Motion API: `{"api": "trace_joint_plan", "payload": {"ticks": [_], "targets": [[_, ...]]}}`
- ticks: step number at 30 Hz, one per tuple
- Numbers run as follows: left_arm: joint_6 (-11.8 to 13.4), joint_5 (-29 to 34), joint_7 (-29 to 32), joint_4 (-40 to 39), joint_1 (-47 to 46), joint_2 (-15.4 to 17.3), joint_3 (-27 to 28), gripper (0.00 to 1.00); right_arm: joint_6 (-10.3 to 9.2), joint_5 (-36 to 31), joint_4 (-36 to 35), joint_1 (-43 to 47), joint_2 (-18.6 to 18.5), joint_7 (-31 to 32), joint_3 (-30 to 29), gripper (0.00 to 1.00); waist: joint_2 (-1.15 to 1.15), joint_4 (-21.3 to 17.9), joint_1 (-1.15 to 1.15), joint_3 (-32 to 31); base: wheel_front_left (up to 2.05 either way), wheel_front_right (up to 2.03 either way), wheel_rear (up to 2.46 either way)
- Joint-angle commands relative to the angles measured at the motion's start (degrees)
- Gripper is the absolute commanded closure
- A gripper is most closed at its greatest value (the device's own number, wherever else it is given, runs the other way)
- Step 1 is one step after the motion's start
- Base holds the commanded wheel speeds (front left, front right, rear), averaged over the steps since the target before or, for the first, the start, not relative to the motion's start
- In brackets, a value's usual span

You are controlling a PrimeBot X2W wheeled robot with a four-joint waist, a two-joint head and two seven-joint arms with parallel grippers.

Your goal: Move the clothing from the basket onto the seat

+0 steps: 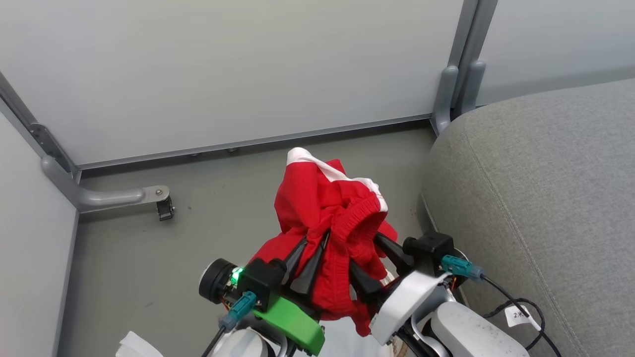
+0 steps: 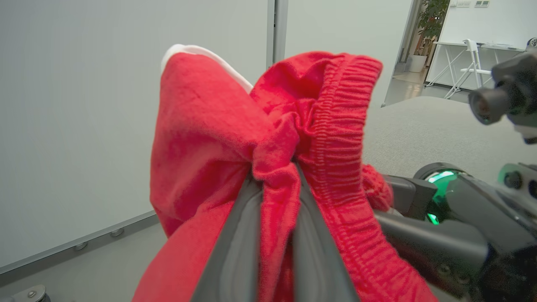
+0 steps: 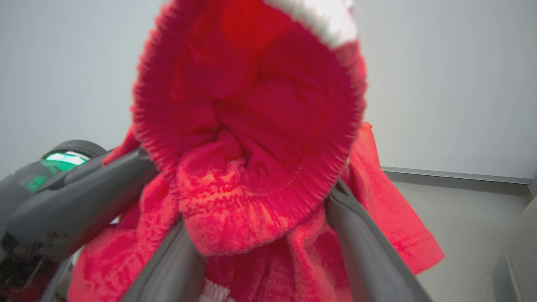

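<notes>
- Left gripper (image 1: 313,240) is pinching a thin fold of the red clothing (image 1: 327,208). In the left wrist view its fingers (image 2: 235,251) are sitting nearly together with the fold squeezed between them.
- Right gripper (image 1: 365,250) is open around the same clothing, not yet gripping it. In the right wrist view its fingers (image 3: 361,243) are standing wider apart, on either side of the ribbed waistband.
- Both grippers are pointing roughly level and forward and meeting close together under the bundle.
- Clothing is hanging bunched up in the air over the grey floor (image 1: 149,258), white trim showing at the top and loose fabric drooping below the fingers.
- Seat (image 1: 545,198) is lying to the robot's right; the clothing is hanging beside it, not on it.
- A white scrap (image 1: 134,347) is showing at the bottom edge, possibly a liner; too cropped to tell.
</notes>
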Motion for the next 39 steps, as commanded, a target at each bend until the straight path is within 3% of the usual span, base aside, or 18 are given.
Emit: {"api": "trace_joint_plan", "payload": {"ticks": [1, 16, 18, 20, 21, 22, 23, 29, 30, 31, 32, 33, 39], "targets": [[-0.2, -0.5, -0.2, 0.0, -0.1, 0.0, -0.4, 1.0, -0.06, -0.5, 1.0, -1.0, -0.5, -0.1, 0.5, 0.0, 0.0, 0.4, 0.0, 0.0, 0.0, 0.0, 0.0], [-0.2, -3.7, -0.2, 0.6, -1.3, 0.0, -6.5, 1.0, -0.06, -2.1, 7.9, -4.2, 1.5, -0.1, 2.9, 0.0, 0.0, 3.2, 0.0, -0.2, 0.0, 0.0, 0.0], [-0.2, -4.0, -0.2, 0.7, -1.4, 0.0, -7.1, 1.0, -0.06, -2.3, 8.2, -4.5, 1.7, -0.1, 2.9, 0.07, 0.0, 3.6, 0.0, -0.2, 0.0, 0.0, 0.0], [-0.2, -4.3, -0.2, 0.7, -1.4, 0.0, -7.4, 1.0, -0.06, -2.7, 8.5, -4.4, 1.7, -0.1, 2.6, 0.3, 0.0, 3.9, 0.0, -0.3, 0.0, 0.0, 0.0], [-0.2, -4.4, -0.2, 0.8, -1.4, 0.0, -7.5, 1.0, -0.06, -2.8, 8.7, -4.4, 1.7, -0.1, 2.4, 0.56, 0.0, 4.1, 0.0, -0.3, 0.0, 0.0, 0.0], [-0.2, -4.3, -0.2, 0.8, -1.5, 0.0, -7.6, 1.0, -0.06, -2.9, 9.0, -4.3, 1.8, -0.1, 2.4, 0.72, 0.0, 4.2, 0.0, -0.3, 0.0, 0.0, 0.0], [-0.2, -4.3, -0.2, 0.9, -1.5, 0.0, -7.6, 1.0, -0.06, -3.0, 9.3, -4.3, 1.8, -0.1, 2.4, 1.0, 0.0, 4.3, 0.0, -0.4, 0.0, 0.0, 0.0], [-0.2, -3.3, -0.2, 1.3, -1.4, 0.0, -6.7, 1.0, -0.06, -3.4, 9.3, -4.0, 1.7, -0.1, 2.0, 1.0, 0.0, 4.2, 0.0, -0.3, 0.0, 0.0, 0.0], [-0.2, -3.1, -0.2, 1.3, -1.3, 0.0, -6.4, 0.95, -0.06, -3.5, 9.2, -3.9, 1.6, -0.1, 1.8, 1.0, 0.0, 4.1, 0.0, -0.3, 0.0, 0.0, 0.0], [-0.2, -2.9, -0.2, 1.2, -1.1, 0.0, -6.0, 0.59, -0.06, -3.7, 8.9, -3.8, 1.5, -0.1, 1.4, 1.0, 0.0, 4.0, 0.0, -0.3, 0.0, 0.0, 0.0], [-0.2, -2.8, -0.2, 1.1, -1.0, 0.0, -5.8, 0.14, -0.06, -4.0, 8.5, -3.7, 1.5, -0.1, 1.1, 1.0, 0.0, 3.8, 0.0, -0.2, 0.0, 0.0, 0.0], [-0.2, -2.8, -0.2, 1.1, -0.8, 0.0, -5.6, 0.0, -0.06, -4.2, 8.3, -3.4, 1.4, -0.1, 0.9, 1.0, 0.0, 3.7, 0.0, -0.2, 0.0, 0.0, 0.0], [0.0, -1.9, -0.1, 0.7, -0.2, 0.0, -3.5, 0.0, -0.06, -5.2, 6.7, -2.2, 1.0, -0.1, -1.5, 1.0, 0.0, 1.9, 0.0, 0.3, 0.0, 0.0, 0.0]]}}
